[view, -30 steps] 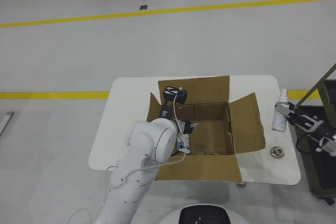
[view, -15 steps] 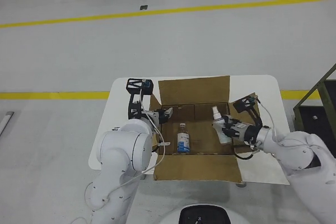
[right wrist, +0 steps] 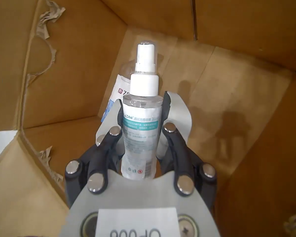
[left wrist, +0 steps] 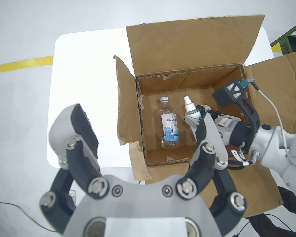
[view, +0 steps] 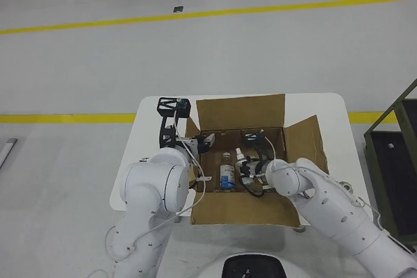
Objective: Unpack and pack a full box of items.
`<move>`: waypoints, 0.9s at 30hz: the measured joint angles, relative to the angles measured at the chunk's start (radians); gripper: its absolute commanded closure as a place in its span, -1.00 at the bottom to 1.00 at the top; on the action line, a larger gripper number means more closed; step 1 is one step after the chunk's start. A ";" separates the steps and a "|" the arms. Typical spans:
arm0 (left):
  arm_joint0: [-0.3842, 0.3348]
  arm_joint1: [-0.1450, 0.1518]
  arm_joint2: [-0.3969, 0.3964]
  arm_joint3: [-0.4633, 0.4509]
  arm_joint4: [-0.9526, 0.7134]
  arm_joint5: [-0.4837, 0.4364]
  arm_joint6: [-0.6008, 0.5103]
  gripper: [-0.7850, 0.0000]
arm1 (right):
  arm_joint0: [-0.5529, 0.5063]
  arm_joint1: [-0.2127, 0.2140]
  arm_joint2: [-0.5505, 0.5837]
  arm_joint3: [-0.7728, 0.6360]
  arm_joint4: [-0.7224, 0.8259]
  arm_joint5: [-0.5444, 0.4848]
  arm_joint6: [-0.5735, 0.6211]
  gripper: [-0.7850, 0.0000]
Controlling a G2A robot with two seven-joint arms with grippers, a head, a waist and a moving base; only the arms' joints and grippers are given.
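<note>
An open cardboard box [view: 306, 149] [left wrist: 194, 40] [right wrist: 83, 57] sits on the white table [view: 153, 139]. A clear bottle with a blue label [view: 226, 173] [left wrist: 169, 129] [right wrist: 114, 92] lies on its floor. My right gripper [view: 249, 169] [left wrist: 199, 120] [right wrist: 143, 110] is down inside the box, shut on a white-capped spray bottle [view: 242, 158] [left wrist: 190, 107] [right wrist: 141, 114] right beside the clear bottle. High above the table's left part, outside the box, my left gripper [left wrist: 143, 124] [view: 172, 111] stands open with nothing between its fingers.
The box's four flaps are folded outward; the left one [left wrist: 124, 104] is torn. A small metal round part [view: 345, 185] lies on the table right of the box. A dark green rack [view: 396, 174] stands beside the table's right edge.
The right arm brought the spray bottle from the table's right edge into the box and lowered it next to the clear bottle. The left arm left the box, rose, then held still.
</note>
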 measured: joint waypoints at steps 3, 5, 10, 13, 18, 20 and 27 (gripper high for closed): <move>0.000 0.000 0.000 0.000 0.000 0.000 0.000 -1.00 | 0.035 -0.020 -0.032 0.054 0.008 0.049 -0.026 -1.00; 0.000 0.000 0.000 0.000 0.000 0.000 0.000 -1.00 | 0.053 -0.030 -0.052 0.076 0.002 0.052 -0.035 -1.00; 0.000 0.000 0.000 0.000 0.000 0.000 0.000 -1.00 | 0.057 -0.036 -0.048 0.080 0.018 0.004 -0.045 -1.00; 0.000 0.000 0.000 0.000 0.000 0.000 0.000 -1.00 | 0.035 -0.028 -0.014 0.045 0.026 -0.019 -0.039 -1.00; 0.000 0.000 0.000 0.000 0.000 0.000 0.000 -1.00 | -0.021 0.000 0.076 -0.067 0.004 -0.056 -0.029 -1.00; 0.000 0.000 0.000 0.000 0.000 0.000 0.000 -1.00 | -0.066 0.021 0.150 -0.147 -0.002 -0.087 -0.023 -1.00; 0.000 0.000 0.000 0.000 0.000 0.000 0.000 -1.00 | -0.314 0.109 0.590 -0.476 -0.056 -0.243 0.040 -1.00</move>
